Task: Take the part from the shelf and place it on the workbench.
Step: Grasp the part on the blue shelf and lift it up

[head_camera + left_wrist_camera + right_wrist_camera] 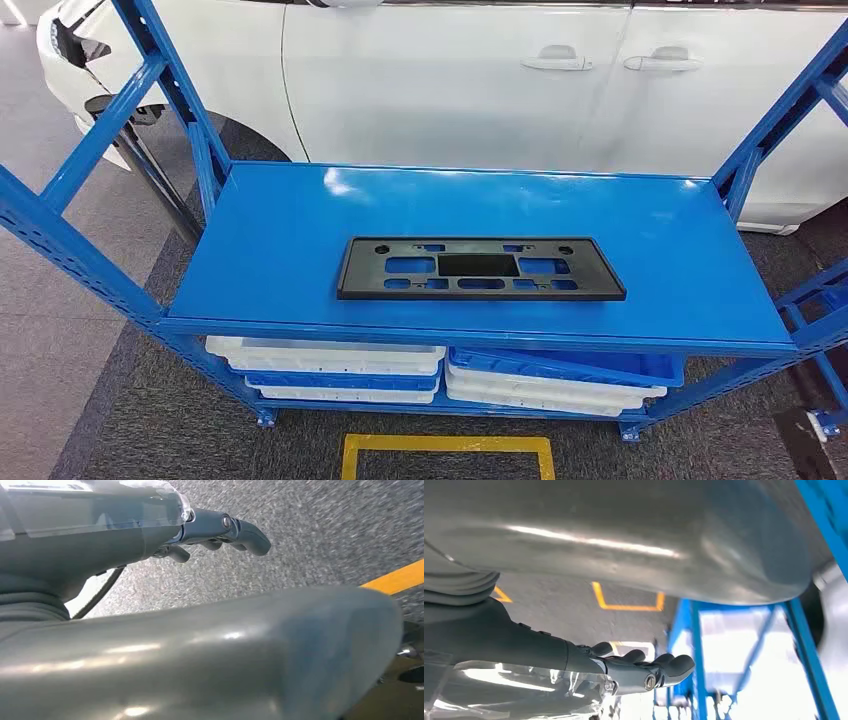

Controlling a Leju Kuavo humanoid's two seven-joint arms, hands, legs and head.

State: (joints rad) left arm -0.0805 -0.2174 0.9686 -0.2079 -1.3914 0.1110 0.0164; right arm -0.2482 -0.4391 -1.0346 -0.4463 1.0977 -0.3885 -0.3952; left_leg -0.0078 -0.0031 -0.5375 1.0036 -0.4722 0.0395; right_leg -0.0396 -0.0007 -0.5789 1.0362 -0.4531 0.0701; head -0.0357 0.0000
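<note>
A flat black plastic part, a long rectangular frame with several cut-outs, lies flat on the blue shelf top, a little right of its middle and close to the front edge. In the left wrist view my left hand hangs over grey carpet with its fingers loosely extended and nothing in it. In the right wrist view my right hand holds nothing either, fingers slightly curled, with blue shelf posts beyond it.
White and blue trays are stacked on the lower shelf level. Slanted blue uprights flank the shelf on both sides. A white car stands right behind it. A yellow floor marking lies in front.
</note>
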